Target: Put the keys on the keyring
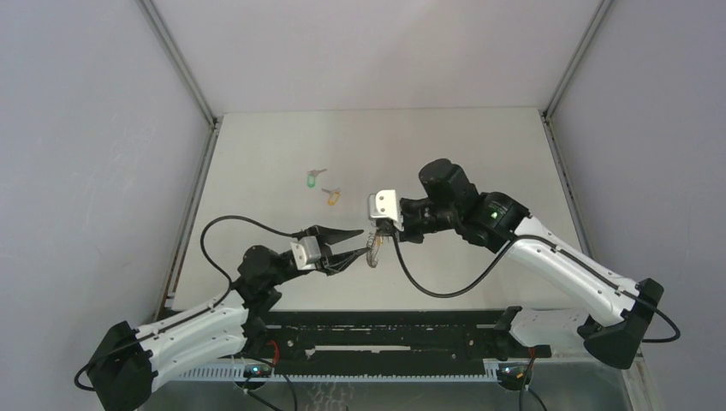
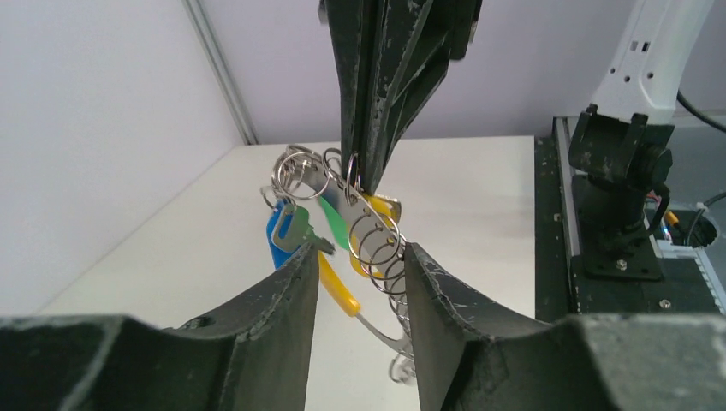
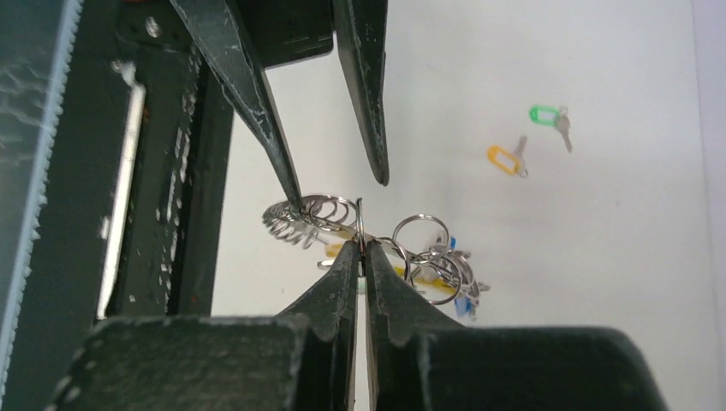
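The keyring (image 2: 377, 244) is a silvery bunch of wire rings with yellow and blue tags, and it hangs well above the table. My right gripper (image 3: 361, 247) is shut on one of its rings and comes down from the top of the left wrist view (image 2: 355, 181). My left gripper (image 2: 358, 253) is open, with the ring coil hanging between its fingers and resting against the right one. Two keys lie apart on the table farther back, one with a green tag (image 1: 314, 179) and one with an orange tag (image 1: 332, 196). The right wrist view shows both, the green key (image 3: 548, 116) and the orange key (image 3: 507, 158).
In the top view the two grippers meet over the near middle of the white table (image 1: 479, 154). A black rail (image 1: 385, 330) with the arm bases runs along the near edge. Grey walls close the table at the left, right and back.
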